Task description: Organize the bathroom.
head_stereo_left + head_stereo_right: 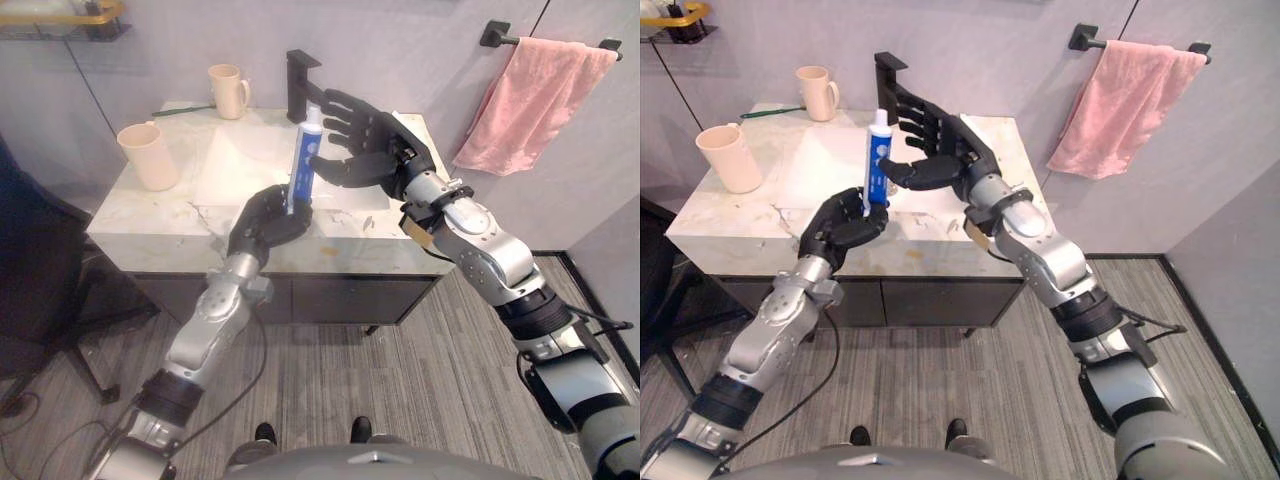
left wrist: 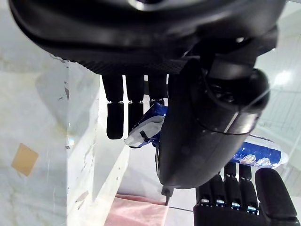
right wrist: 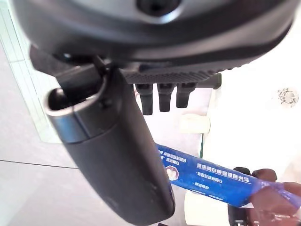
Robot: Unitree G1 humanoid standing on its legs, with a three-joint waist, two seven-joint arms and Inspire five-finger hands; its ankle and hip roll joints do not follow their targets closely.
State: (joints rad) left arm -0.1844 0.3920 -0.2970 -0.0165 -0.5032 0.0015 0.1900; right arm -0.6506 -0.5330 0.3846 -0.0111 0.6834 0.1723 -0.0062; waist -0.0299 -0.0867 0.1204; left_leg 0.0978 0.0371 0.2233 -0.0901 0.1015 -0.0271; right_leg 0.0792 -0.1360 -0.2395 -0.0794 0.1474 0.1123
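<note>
Above marble counter (image 1: 150, 215): left hand (image 1: 265, 222) grips upright toothpaste tube (image 1: 302, 160); right hand (image 1: 362, 140) spread beside.

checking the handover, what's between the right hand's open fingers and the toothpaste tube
Nothing. In the left eye view the thumb of the open right hand overlaps the upright toothpaste tube, which the left hand grips at its lower end.

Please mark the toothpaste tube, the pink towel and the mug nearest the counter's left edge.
toothpaste tube (image 1: 300, 170): left eye view, on its blue body above the left hand.
pink towel (image 1: 530, 105): left eye view, middle of the hanging cloth.
mug (image 1: 150, 155): left eye view, on its outer wall.
</note>
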